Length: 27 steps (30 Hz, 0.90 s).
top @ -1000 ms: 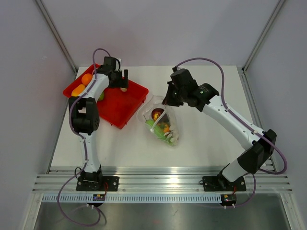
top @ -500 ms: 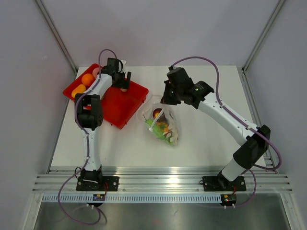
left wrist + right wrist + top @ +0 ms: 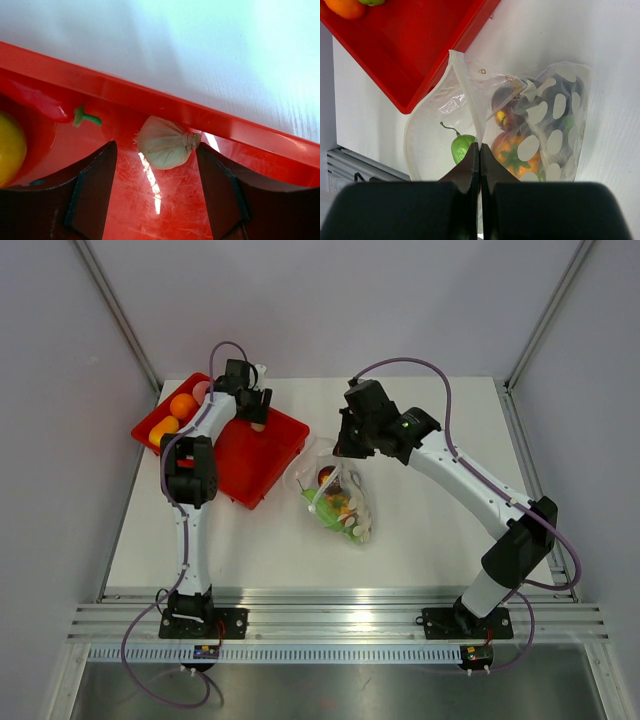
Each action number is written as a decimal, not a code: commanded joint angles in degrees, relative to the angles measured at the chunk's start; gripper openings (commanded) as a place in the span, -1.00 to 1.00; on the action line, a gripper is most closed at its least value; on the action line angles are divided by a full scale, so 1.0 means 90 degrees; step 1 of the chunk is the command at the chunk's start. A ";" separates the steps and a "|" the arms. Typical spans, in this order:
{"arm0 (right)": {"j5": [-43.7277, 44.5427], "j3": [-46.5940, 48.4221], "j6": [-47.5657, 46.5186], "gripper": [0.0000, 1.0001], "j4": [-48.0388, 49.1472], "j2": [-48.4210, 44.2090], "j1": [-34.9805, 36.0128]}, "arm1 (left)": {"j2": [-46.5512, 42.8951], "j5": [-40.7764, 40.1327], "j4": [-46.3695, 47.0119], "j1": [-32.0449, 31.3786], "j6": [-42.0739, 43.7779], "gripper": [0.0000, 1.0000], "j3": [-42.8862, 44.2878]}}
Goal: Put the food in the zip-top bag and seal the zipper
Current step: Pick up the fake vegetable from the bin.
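The clear zip-top bag [image 3: 338,498] lies on the table right of the red tray. It holds a green pepper [image 3: 461,146], an orange tomato-like piece [image 3: 516,156] and a dark purple piece [image 3: 506,99]. Its mouth gapes open. My right gripper [image 3: 344,452] [image 3: 479,146] is shut on the zipper strip [image 3: 465,90] at the mouth edge. My left gripper [image 3: 256,408] [image 3: 156,167] is open over the tray's far edge, its fingers either side of a whitish garlic bulb [image 3: 164,146]. A red chili [image 3: 42,102] and a yellow piece [image 3: 9,146] lie beside it.
The red tray [image 3: 272,455] stands at the back left, with orange pieces [image 3: 181,405] in its far left corner. Its raised rim [image 3: 210,116] runs just behind the garlic. Grey walls close in the table at left, right and back.
My left gripper has shifted slightly right along the tray's far rim. My right gripper has barely moved, with the bag's edge in it, and the bag has stayed in place.
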 commanded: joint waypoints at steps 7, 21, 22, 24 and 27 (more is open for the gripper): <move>-0.0046 0.0219 -0.0086 -0.99 0.0041 -0.0019 0.0052 | 0.0264 0.0196 -0.0250 0.0004 0.0214 0.57 0.0453; -0.0046 0.0307 -0.0116 -0.99 0.0002 0.0147 0.0052 | 0.0332 0.0186 -0.0270 0.0004 0.0244 -0.01 0.0541; -0.0065 0.0287 -0.0115 -0.99 0.0011 0.0157 0.0042 | 0.0274 0.0216 -0.0251 0.0004 0.0186 -0.10 0.0503; -0.0056 0.0278 -0.0096 -0.99 0.0011 0.0138 0.0042 | 0.0021 0.0284 -0.0144 0.0004 0.0020 -0.33 0.0366; -0.0046 0.0219 -0.0067 -0.99 0.0011 0.0040 0.0042 | -0.0419 0.0284 0.0110 0.0004 -0.0127 -0.41 -0.0044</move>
